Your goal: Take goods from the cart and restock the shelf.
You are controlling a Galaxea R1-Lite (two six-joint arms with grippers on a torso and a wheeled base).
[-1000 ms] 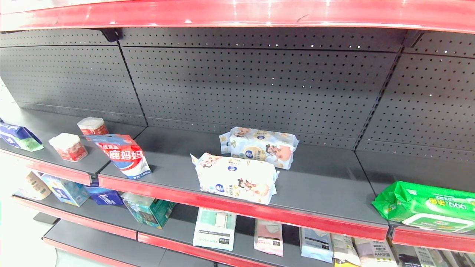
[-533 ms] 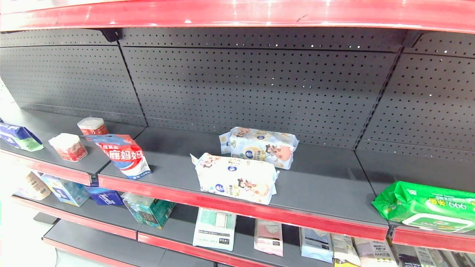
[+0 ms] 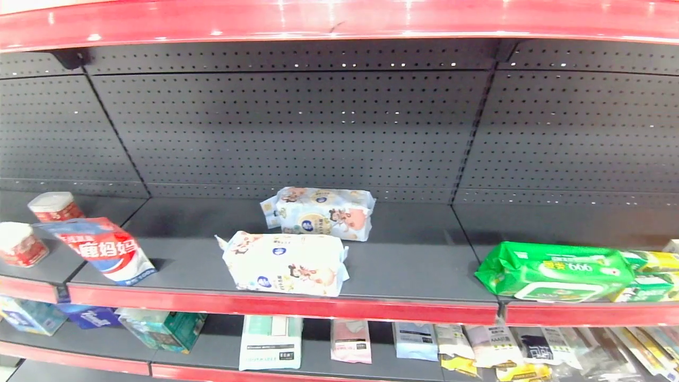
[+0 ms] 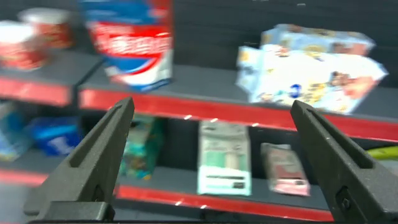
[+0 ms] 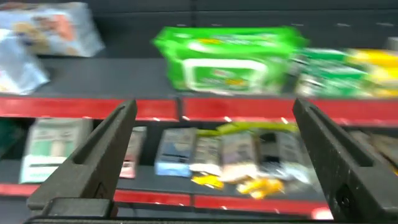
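Both the left gripper (image 4: 212, 104) and right gripper (image 5: 214, 102) gape empty; head camera swung right along the shelf (image 3: 286, 306), tissue pack (image 3: 285, 263) unmoved, nothing restocked yet.

On the middle shelf (image 3: 414, 265), the front tissue pack (image 3: 284, 263) lies at the front edge. The rear tissue pack (image 3: 318, 212) lies behind it, a little to the right, near the back panel (image 3: 297, 132). A pouch (image 3: 103, 254) stands to their left, and two tubs (image 3: 55, 206) sit farther left, one behind the other. A wipes pack (image 3: 551, 268) lies well to the right, with smaller packs (image 3: 647, 273) just beside it. Boxes (image 3: 159, 329) and packets (image 3: 270, 342) sit on the lower shelf (image 3: 223, 339).
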